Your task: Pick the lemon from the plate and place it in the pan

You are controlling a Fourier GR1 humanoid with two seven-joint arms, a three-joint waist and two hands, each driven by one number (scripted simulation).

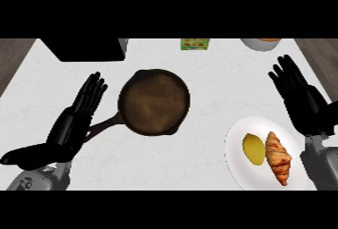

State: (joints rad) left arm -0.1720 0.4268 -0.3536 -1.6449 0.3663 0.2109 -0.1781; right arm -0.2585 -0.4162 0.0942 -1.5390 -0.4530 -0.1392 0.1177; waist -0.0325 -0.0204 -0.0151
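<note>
- Yellow and rounded, the lemon (253,149) lies on the white plate (239,167) at the lower right of the counter (198,170), touching or almost touching the croissant (279,156) on its right side.
- Both hands are spread with straight fingers and hold nothing: the right hand (300,96) sits above the plate's far right edge, the left hand (79,116) beside the pan (154,101).
- Crowding is the likeliest trouble: fingers closing on the lemon from the right could catch the croissant and drag it, or nudge it off the plate.
- A round fruit on a smooth plate may well roll away under a glancing touch, toward the plate's near rim.
- The pan's handle (102,125) runs just by the left hand, so any stray move there could turn the pan.
- The carry crosses open counter to the pan at centre; a release short of its rim would leave the lemon rolling free.
</note>
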